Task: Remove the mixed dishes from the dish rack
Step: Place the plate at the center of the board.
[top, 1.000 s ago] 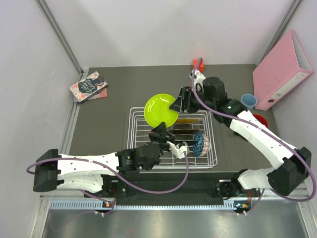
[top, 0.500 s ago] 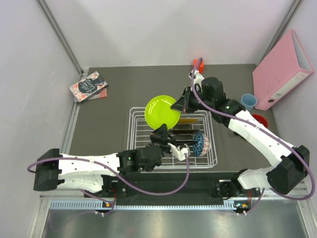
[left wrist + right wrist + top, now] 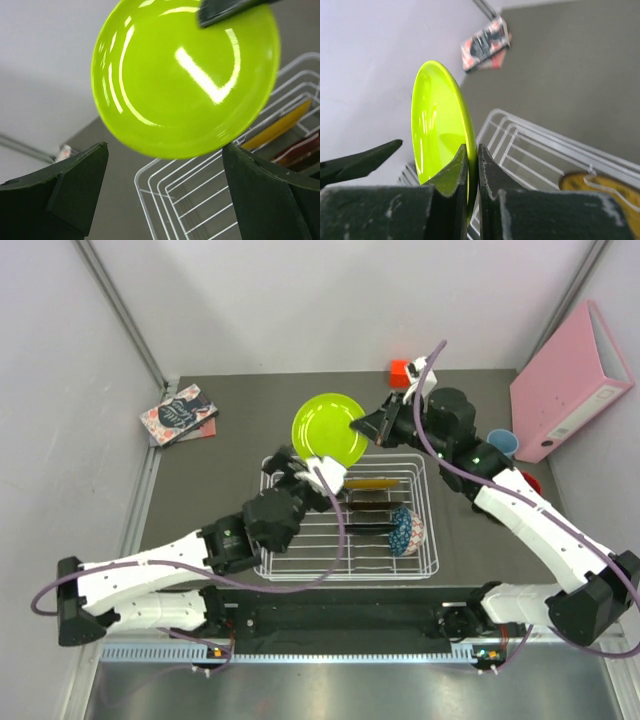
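Top view: one lime green plate (image 3: 328,430), round and glossy, is held tilted, face up, over the far rim of the dish rack (image 3: 360,555). The right hand (image 3: 362,426) pinches its rim. The left hand (image 3: 303,466), wide open, holds nothing. The rack holds one yellow plate (image 3: 378,483) and one blue patterned bowl (image 3: 405,530). One light blue cup (image 3: 502,443) stands on the counter (image 3: 230,470).

Left wrist view: the green plate is beyond the tips of the two fingers (image 3: 65,195), untouched. One reddish plate (image 3: 300,146) sits in the rack.

Right wrist view: both fingers are closed on the plate's edge.
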Controlling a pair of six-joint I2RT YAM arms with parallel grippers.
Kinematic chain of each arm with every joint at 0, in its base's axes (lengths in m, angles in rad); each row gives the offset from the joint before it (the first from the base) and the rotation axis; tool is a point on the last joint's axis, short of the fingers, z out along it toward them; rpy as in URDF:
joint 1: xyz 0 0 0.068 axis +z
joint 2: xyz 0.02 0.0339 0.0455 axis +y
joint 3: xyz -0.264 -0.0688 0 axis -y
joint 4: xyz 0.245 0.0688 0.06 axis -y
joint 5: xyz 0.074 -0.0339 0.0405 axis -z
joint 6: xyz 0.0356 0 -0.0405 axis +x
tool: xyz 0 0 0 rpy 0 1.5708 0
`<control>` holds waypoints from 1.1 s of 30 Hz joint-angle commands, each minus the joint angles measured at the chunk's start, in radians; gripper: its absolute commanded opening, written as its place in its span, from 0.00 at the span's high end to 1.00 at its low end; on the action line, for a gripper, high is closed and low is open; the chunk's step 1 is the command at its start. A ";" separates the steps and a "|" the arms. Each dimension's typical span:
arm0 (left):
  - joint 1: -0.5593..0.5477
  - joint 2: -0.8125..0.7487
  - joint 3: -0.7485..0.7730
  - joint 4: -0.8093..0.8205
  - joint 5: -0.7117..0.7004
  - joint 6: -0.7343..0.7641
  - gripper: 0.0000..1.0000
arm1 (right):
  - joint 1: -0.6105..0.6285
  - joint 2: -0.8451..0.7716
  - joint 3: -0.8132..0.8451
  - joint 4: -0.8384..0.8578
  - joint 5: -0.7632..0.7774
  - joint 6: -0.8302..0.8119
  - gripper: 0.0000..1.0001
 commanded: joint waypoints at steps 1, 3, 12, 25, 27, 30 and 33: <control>0.149 -0.088 0.136 -0.149 -0.030 -0.411 0.01 | -0.006 0.045 0.052 0.051 -0.030 -0.013 1.00; 0.214 -0.111 0.149 -0.209 -0.025 -0.522 0.01 | -0.006 0.057 0.052 0.078 -0.050 -0.002 1.00; 0.347 -0.234 0.127 -0.279 -0.005 -0.810 0.01 | -0.009 0.007 -0.015 0.146 0.057 -0.011 1.00; 0.936 0.053 0.068 -0.135 1.068 -1.485 0.01 | -0.015 -0.182 -0.136 0.157 0.203 -0.065 1.00; 0.976 0.081 0.020 0.091 1.209 -1.643 0.01 | -0.021 -0.191 -0.152 0.155 0.202 -0.074 1.00; 0.982 0.186 -0.058 0.439 1.372 -1.853 0.01 | -0.030 -0.173 -0.169 0.177 0.171 -0.070 1.00; 0.978 0.280 -0.095 0.603 1.427 -1.975 0.01 | -0.033 -0.153 -0.181 0.217 0.152 -0.057 1.00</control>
